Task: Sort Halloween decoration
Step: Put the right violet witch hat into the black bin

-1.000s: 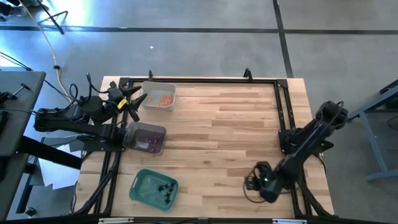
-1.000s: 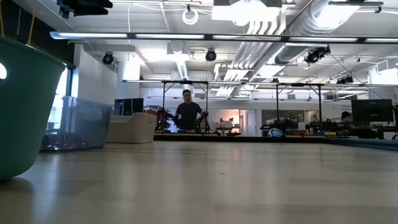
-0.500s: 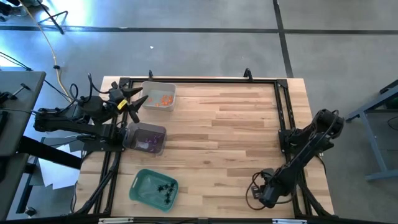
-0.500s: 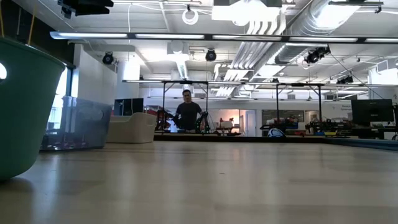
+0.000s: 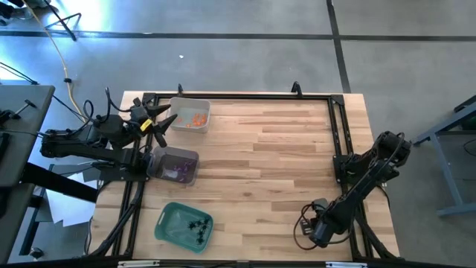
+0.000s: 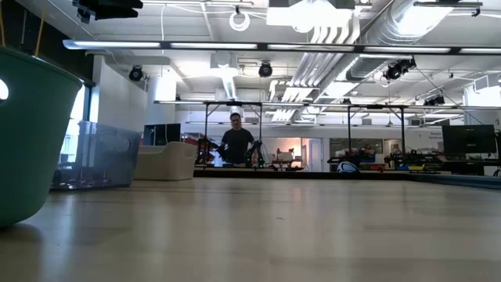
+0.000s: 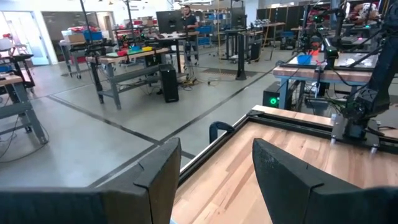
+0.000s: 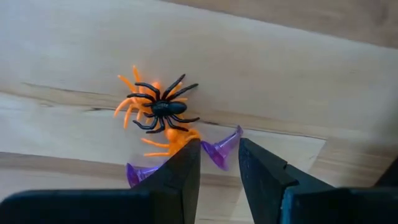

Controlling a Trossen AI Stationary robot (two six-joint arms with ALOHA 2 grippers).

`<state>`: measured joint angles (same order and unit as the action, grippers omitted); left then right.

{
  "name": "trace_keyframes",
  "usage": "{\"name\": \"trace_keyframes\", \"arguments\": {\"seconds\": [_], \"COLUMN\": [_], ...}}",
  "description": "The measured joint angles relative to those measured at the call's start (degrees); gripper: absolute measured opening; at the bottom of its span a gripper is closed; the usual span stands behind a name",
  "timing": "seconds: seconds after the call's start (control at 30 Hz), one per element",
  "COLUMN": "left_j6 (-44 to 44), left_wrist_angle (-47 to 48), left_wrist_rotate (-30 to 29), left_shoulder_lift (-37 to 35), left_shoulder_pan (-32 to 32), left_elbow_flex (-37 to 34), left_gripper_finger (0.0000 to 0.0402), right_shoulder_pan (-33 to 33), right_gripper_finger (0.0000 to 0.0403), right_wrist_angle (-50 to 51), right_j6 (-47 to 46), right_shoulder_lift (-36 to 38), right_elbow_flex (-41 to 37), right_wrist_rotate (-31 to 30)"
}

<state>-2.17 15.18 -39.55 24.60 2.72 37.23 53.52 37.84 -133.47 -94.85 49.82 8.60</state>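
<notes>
Right gripper (image 8: 219, 163) low at table's near right corner, fingers narrowly parted, straddling purple trinket (image 8: 222, 148). Black spider (image 8: 163, 108) and orange trinket (image 8: 176, 140) touching, just beside. Close on purple alone; avoid snagging neighbours. Left gripper (image 7: 214, 171) part open, waiting beside orange-filled tray (image 5: 190, 115).

No readable text, label, brand or number shows anywhere.

Bright, even light from ceiling strip lamps (image 6: 235, 45) in low view; they glare white. Blue-white glare on floor (image 5: 111, 18) in high view's upper left. Green tray (image 6: 31, 133) close to lens, blurred. Black spider (image 8: 163, 107) sharp, soft shadow under it. Right gripper's fingers (image 8: 180, 180) blurred.
</notes>
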Motion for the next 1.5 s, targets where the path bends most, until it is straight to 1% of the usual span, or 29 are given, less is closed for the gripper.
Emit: {"name": "trace_keyframes", "arguments": {"seconds": [0.17, 0.23, 0.33, 0.47, 0.5, 0.67, 0.83, 1.13, 1.23, 1.3, 1.33, 1.4, 1.5], "left_j6": [0.0, 0.0, 0.0, 0.0, 0.0, 0.0, 0.0, 0.0, 0.0, 0.0, 0.0, 0.0, 0.0], "left_wrist_angle": [0.2, 0.4, 0.4, 0.4, 0.4, 0.5, 0.5, 0.5, 0.5, 0.5, 0.5, 0.5, 0.5], "left_wrist_rotate": [0.0, 0.0, 0.0, 0.0, 0.0, 0.5, 1.6, 1.7, 1.7, 1.7, 1.7, 1.7, 1.7], "left_shoulder_lift": [0.0, 0.0, 0.0, 0.0, 0.0, 0.0, 0.0, 0.0, 0.0, 0.0, 0.0, 0.0, 0.0], "left_shoulder_pan": [0.0, 0.0, 0.0, 0.0, 0.0, 0.0, 0.0, 0.0, 0.0, 0.0, 0.0, 0.0, 0.0], "left_elbow_flex": [0.0, 0.0, 0.0, 0.0, 0.0, 0.0, 0.0, 0.0, 0.0, 0.0, 0.0, 0.0, 0.0], "left_gripper_finger": [0.0186, 0.0186, 0.0186, 0.0186, 0.0186, 0.0186, 0.0186, 0.0186, 0.0186, 0.0186, 0.0186, 0.0186, 0.0186], "right_shoulder_pan": [0.0, -0.3, -0.5, -0.4, -0.3, -0.5, -0.4, -0.4, -0.4, -0.4, -0.4, -0.6, -1.5], "right_gripper_finger": [0.0104, 0.0094, 0.0066, 0.0015, 0.0009, 0.0004, 0.0002, 0.0, 0.0, 0.0, 0.0, 0.0, 0.0], "right_wrist_angle": [-0.3, -0.4, -0.7, -1.3, -1.3, -1.4, -0.2, 5.5, 6.8, 6.7, 6.7, 6.1, 5.2], "right_j6": [-0.2, -0.2, -0.1, -0.2, -0.1, 0.0, 0.0, 0.0, 0.3, 0.8, 1.3, 2.8, 5.3], "right_shoulder_lift": [-0.2, -0.7, -1.8, -2.4, -2.4, -2.4, -0.6, 5.6, 6.8, 7.6, 7.9, 8.5, 9.2], "right_elbow_flex": [0.0, 0.0, 0.2, 0.2, 0.2, 0.1, -0.1, -0.2, -0.2, -0.2, -0.2, -0.2, -0.1], "right_wrist_rotate": [0.0, 0.5, 1.9, 2.8, 3.0, 5.1, 4.2, -4.4, -6.1, -8.9, -11.3, -17.9, -30.6]}}
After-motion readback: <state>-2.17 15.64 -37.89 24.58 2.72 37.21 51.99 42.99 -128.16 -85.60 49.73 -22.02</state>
